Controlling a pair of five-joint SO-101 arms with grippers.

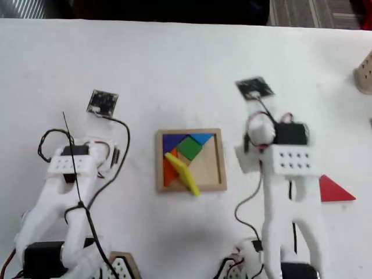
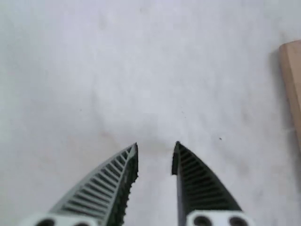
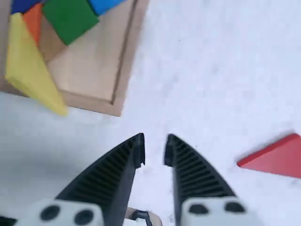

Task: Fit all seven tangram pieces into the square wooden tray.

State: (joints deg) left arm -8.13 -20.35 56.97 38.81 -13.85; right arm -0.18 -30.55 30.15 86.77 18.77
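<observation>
Two hands, both empty. My left hand [image 2: 155, 149] hangs over bare table [image 2: 94, 70], fingers slightly parted; the wooden tray [image 2: 292, 80] is a cut-off sliver there. From above, the yellow piece [image 1: 182, 170] overhangs the tray's near rim. My right hand [image 3: 154, 142], narrowly parted, sits between tray and red triangle [image 3: 275, 159], whose corner my arm hides from above.

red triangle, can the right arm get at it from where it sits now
Probably yes: the red triangle lies flat on the bare table beside the right end effector, with nothing between them, and the end effector is open.
</observation>
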